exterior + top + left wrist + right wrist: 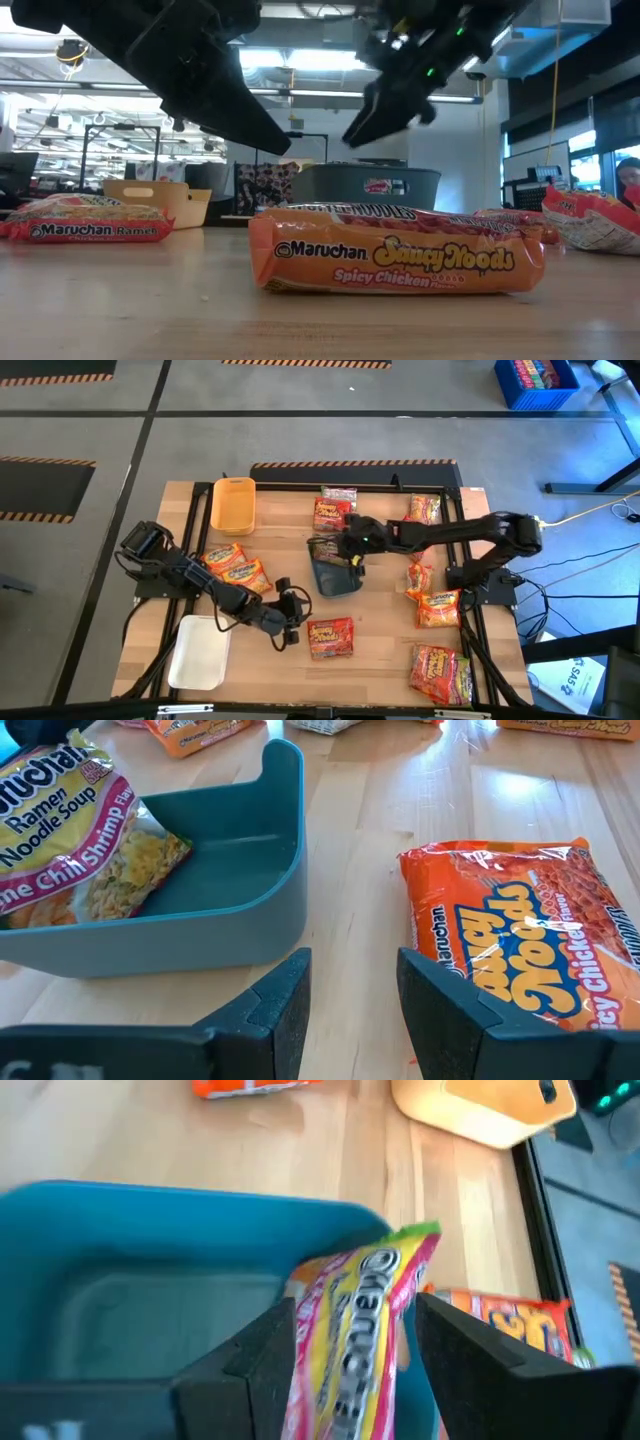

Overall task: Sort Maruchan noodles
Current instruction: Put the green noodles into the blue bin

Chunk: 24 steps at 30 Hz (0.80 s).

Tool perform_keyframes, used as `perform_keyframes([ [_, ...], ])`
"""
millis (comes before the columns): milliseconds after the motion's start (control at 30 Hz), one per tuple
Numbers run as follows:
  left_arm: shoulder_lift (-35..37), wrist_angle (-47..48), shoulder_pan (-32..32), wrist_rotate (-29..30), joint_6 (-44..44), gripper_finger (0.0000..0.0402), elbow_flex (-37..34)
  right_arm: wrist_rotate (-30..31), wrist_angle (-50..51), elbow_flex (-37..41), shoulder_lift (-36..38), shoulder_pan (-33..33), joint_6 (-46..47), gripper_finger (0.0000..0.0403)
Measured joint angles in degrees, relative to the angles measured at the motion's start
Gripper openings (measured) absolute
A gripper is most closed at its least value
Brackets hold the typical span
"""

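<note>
Blue-grey tray (335,575) is seen mid-table in the high view, the right gripper (348,550) over it; the left gripper (290,622) sits just beside the orange packet (330,637), the nearer arm to it.
Low view: that packet's (395,262) long axis lies flat along the table.
Left wrist view: jaws parted, empty; shrimp packet (70,830) leans in the tray.
Right wrist view: jaws apart, packet (350,1340) between them, grip not judged firm. Yellow tray (233,505) and white tray (198,652) appear unfilled.
</note>
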<state>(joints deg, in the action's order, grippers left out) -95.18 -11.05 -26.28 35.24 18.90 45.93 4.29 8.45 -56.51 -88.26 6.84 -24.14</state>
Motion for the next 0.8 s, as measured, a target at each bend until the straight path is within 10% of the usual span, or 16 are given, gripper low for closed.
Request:
perform_keyframes([
  [333, 0.04, -3.24, -0.01, 0.03, 0.02, 0.0143, 0.0, 1.93, 20.1, 0.23, 13.29, -14.86, 19.15, 0.0189],
  [800, 0.07, -11.62, -0.18, -0.42, 0.09, 0.0143, 0.0, 16.24, 16.89, 11.42, 14.17, -37.63, 38.79, 0.0189],
])
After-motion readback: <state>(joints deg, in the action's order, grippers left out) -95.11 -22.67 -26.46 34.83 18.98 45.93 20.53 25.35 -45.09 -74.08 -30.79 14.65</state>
